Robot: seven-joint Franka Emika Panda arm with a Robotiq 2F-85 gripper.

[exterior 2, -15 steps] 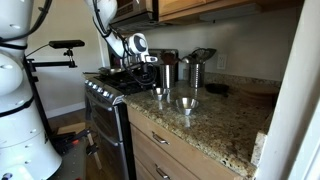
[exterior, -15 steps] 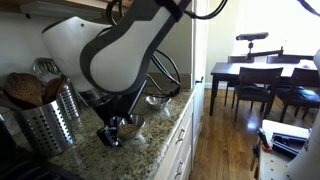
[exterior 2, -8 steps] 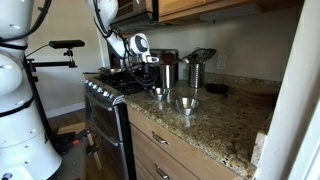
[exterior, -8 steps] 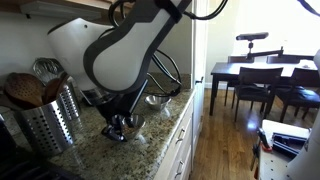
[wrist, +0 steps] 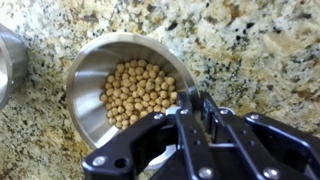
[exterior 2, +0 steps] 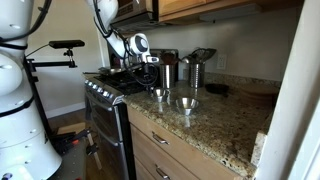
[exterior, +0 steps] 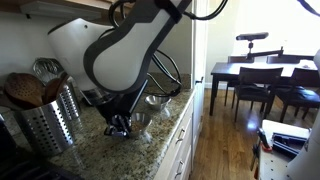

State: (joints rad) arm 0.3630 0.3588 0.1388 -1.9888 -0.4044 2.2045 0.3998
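A: Bowl point(wrist: 84, 95) of chickpeas point(wrist: 140, 92), where?
B: Upright on the speckled stone surface point(wrist: 260, 50), not far from its front edge point(exterior: 178, 112).
A: And the hand point(wrist: 197, 108)?
B: Down from above on the rim nearest the wrist camera. Fingers close together, pinching the bowl's wall between them. Arm point(exterior: 120, 55) bent steeply over it, wrist pointing downward.
A: Anything crowding it?
B: Second bowl point(wrist: 6, 60) just beside, not touching. Perforated utensil holder point(exterior: 50, 120) with wooden spoons near the arm. Stove point(exterior 2: 105, 88) alongside.
A: Room to move?
B: Bare stone past the hand in the wrist view. Beyond the edge, only a drop to the wooden floor point(exterior: 225, 140).
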